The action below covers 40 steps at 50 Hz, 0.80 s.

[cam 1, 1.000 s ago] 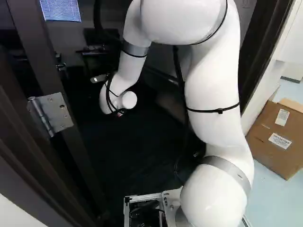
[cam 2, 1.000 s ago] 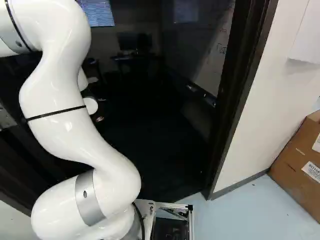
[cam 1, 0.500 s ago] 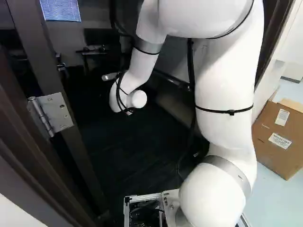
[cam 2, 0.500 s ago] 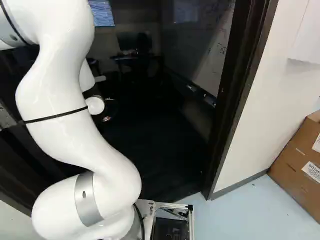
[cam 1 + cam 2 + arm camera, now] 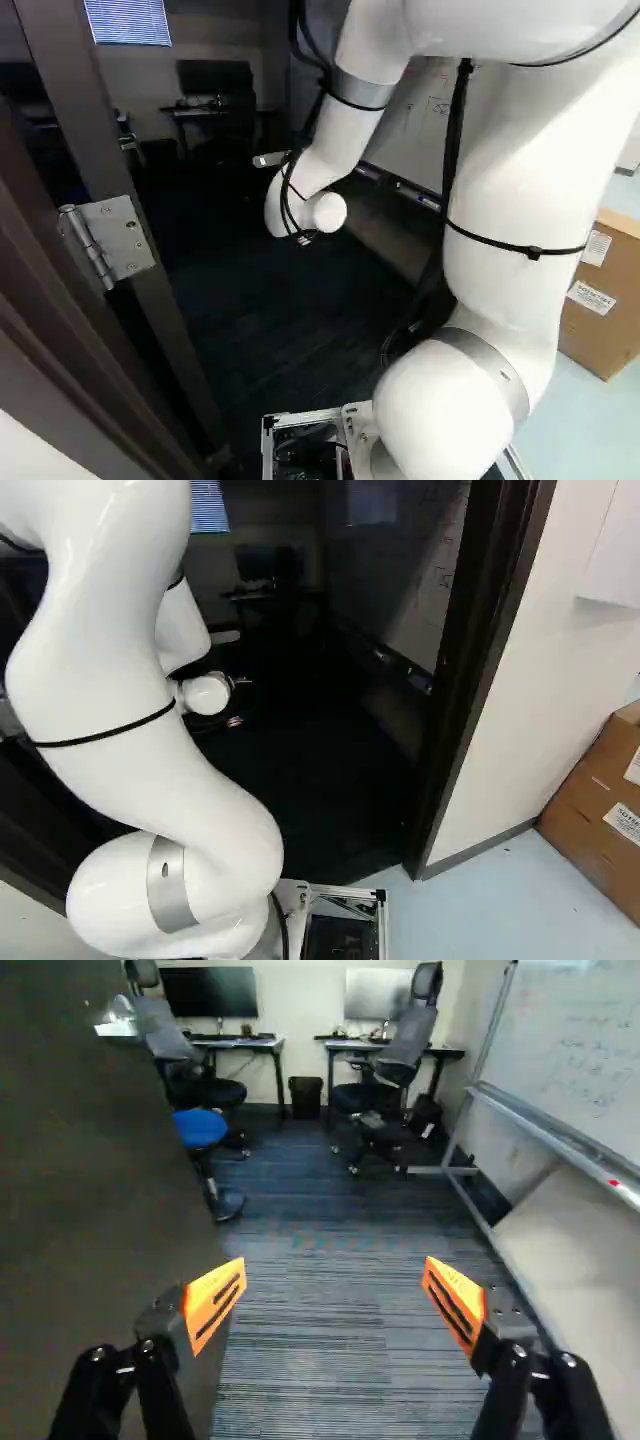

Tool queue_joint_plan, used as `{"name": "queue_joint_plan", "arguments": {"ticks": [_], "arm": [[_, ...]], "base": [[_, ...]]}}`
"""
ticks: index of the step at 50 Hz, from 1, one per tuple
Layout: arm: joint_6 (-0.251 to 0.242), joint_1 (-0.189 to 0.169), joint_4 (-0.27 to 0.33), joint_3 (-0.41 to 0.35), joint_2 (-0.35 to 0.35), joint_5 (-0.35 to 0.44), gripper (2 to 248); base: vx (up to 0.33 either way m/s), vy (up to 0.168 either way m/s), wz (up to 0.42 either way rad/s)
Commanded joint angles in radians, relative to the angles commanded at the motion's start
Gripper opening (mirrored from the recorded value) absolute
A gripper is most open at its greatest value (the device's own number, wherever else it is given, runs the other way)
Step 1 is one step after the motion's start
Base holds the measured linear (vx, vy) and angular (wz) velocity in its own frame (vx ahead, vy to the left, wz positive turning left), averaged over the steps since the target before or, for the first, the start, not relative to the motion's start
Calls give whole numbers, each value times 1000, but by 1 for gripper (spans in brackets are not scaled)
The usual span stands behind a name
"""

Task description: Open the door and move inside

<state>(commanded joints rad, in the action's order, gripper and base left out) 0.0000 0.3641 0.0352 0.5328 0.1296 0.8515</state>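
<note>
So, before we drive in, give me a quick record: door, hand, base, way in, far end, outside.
door: open, swung into the room
hand: open, holding nothing
base: at the doorway
way in: carpet between door and whiteboard
far end: blue stool, office chairs, desks
outside: cardboard box, right of the right base view

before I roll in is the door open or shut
Open: in the wrist view, the door stands aside, the room's carpet showing past its edge.

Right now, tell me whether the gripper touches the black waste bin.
Apart: the wrist view shows carpet between the open gripper and the waste bin.
</note>
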Motion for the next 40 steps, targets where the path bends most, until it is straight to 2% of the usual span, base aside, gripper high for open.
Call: {"name": "queue_joint_plan", "arguments": {"ticks": [21, 40], "arm": [[0, -148, -14, -181, -166, 9, 247], [0, -252, -24, -308, -283, 15, 247]], "base": [[0, 0, 0], [0, 0, 0]]}}
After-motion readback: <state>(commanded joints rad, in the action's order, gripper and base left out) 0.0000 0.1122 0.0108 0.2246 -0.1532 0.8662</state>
